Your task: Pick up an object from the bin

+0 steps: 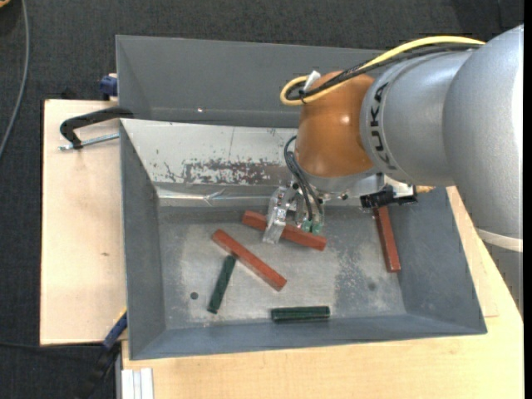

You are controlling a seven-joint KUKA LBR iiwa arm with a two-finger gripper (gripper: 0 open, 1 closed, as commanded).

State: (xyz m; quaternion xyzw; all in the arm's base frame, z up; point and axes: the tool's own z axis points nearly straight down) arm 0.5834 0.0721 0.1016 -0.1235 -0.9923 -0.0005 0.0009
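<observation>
Gripper (291,221) of your arm is low in the grey bin (141,248), at the middle of a red stick (306,239) that lies slanted near the back wall; you cannot tell if its grip is released or clenched. Just in front lies a longer red stick (249,260), then a dark green stick (220,283) and a second dark green stick (300,313) near the front wall. At the right side you see a third red stick (389,241).

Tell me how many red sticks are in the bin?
3. One red stick lies slanted mid-floor; a second red stick sits beneath the end effector, partly covered; a third red stick lies by the right wall. The arm may hide more.
</observation>
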